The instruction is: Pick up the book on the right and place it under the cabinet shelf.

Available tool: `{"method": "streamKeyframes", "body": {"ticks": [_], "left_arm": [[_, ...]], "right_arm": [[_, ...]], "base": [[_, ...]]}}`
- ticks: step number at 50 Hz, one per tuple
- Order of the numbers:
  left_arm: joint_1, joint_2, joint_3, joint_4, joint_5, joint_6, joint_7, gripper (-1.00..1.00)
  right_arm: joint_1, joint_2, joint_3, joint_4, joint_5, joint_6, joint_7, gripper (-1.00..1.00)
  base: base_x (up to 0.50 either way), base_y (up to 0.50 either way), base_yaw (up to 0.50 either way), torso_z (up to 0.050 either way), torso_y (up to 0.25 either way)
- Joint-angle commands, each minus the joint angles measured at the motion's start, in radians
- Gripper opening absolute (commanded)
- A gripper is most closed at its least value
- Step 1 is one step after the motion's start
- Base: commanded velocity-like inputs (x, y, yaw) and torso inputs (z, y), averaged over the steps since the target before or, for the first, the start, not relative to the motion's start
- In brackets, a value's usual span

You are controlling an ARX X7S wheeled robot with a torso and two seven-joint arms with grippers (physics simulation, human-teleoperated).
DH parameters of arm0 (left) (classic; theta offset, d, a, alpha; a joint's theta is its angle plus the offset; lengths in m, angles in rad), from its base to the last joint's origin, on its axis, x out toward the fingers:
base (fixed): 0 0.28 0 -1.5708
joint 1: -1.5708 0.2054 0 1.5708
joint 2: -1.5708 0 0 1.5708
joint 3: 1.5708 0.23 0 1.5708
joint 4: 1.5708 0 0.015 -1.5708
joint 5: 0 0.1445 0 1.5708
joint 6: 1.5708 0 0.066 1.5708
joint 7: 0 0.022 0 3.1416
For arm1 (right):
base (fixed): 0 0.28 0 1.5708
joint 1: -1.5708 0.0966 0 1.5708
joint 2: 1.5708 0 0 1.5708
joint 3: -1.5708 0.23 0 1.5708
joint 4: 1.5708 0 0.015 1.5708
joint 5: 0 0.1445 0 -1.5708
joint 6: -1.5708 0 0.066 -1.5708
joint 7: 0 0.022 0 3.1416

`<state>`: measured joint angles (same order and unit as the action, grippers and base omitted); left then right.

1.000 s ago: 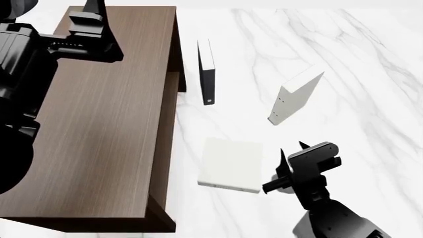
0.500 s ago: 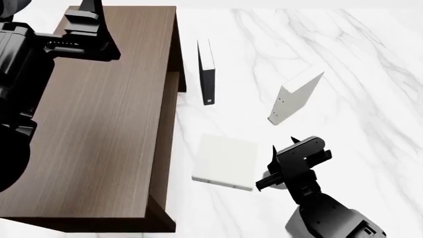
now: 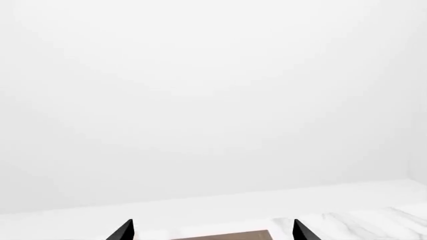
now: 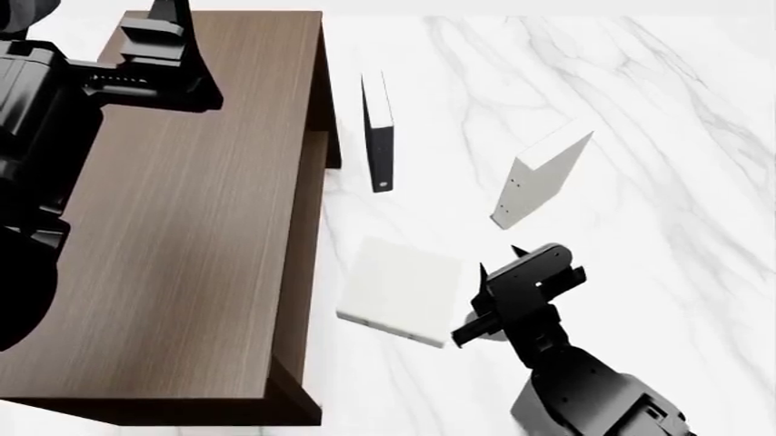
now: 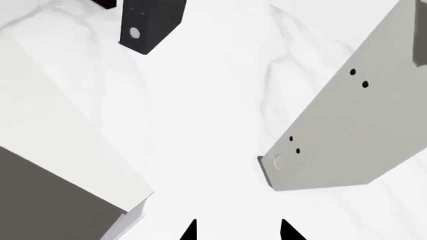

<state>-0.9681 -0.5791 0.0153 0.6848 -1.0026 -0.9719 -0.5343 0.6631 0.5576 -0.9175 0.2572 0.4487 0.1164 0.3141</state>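
One flat book (image 4: 401, 292), right gripper (image 4: 479, 304) beside it.
Thin, stiff and light, lying flat: take its free edge; right jaws slightly apart, left gripper (image 3: 212, 231) wide, empty.

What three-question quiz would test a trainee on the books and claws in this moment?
1. True or false: the right claw holds the pale flat book off the table.
2. Which book stands closest to the cabinet? A. the black book B. the white book with dots on its spine C. neither
3. Fill in: the left claw hangs above the top of the ____.

Key: 1 false, the book lies flat on the marble table beside the claw. 2 A. 3 cabinet.
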Motion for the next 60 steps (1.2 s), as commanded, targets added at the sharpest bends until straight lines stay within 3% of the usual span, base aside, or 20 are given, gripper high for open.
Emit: {"method": "streamKeyframes", "body": {"ticks": [1, 17, 38, 60], "left_arm": [[0.004, -0.005, 0.001, 0.000, -0.002, 0.005, 0.001, 1.00], [0.010, -0.008, 0.004, -0.001, 0.000, 0.015, 0.003, 1.00], [0.037, -0.015, 0.015, -0.012, 0.027, 0.044, 0.018, 1.00], [0.019, -0.019, 0.012, -0.006, 0.003, 0.034, 0.002, 1.00]], "right_arm": [[0.003, -0.054, -0.045, 0.025, 0.038, -0.015, -0.046, 1.00], [0.026, -0.108, -0.059, 0.090, 0.021, -0.035, -0.074, 1.00], [0.047, -0.246, -0.089, 0.363, -0.024, -0.137, -0.150, 1.00], [0.045, -0.263, -0.117, 0.327, -0.029, -0.124, -0.180, 1.00]], "base": [[0.00, 0.00, 0.00, 0.000, 0.000], [0.00, 0.00, 0.00, -0.001, -0.003], [0.00, 0.00, 0.01, -0.003, -0.008], [0.01, 0.00, 0.01, -0.004, -0.011]]}}
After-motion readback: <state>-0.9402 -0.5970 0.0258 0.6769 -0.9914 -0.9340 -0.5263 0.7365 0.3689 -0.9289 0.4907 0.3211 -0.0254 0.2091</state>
